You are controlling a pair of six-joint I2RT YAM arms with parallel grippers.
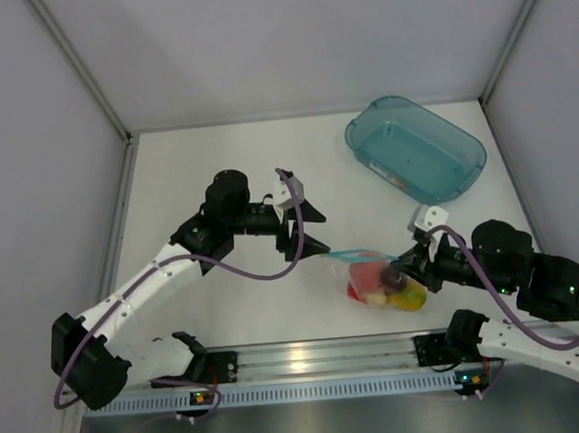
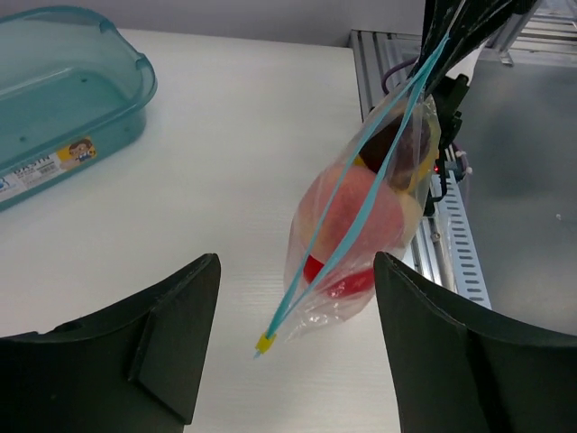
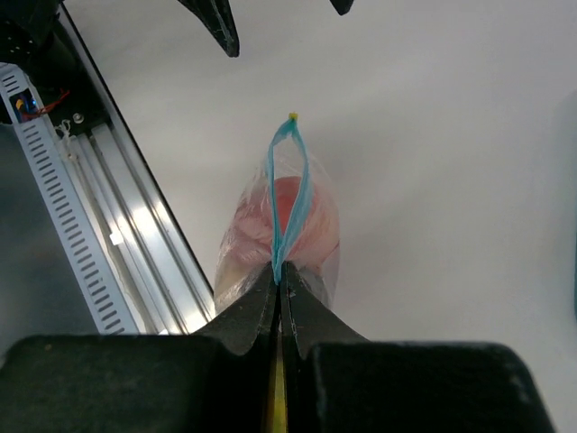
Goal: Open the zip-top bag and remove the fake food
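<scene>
The zip-top bag (image 1: 378,281) hangs above the table, clear and crinkly, with its teal zip strip (image 2: 361,212) running up to my right gripper (image 3: 281,271). That gripper is shut on one end of the strip. The strip's two halves bow apart in the right wrist view, meeting at a small yellow end piece (image 3: 292,116). The fake food is inside the bag: a pinkish ball (image 2: 383,212), a red piece (image 2: 352,281) and a yellow piece (image 1: 408,300). My left gripper (image 2: 296,267) is open, its fingers standing on either side of the yellow end (image 2: 264,342) without touching it.
A teal translucent tub (image 1: 414,146) sits at the back right of the white table. The aluminium rail (image 1: 321,356) with the arm bases runs along the near edge, just below the bag. Grey walls close in both sides.
</scene>
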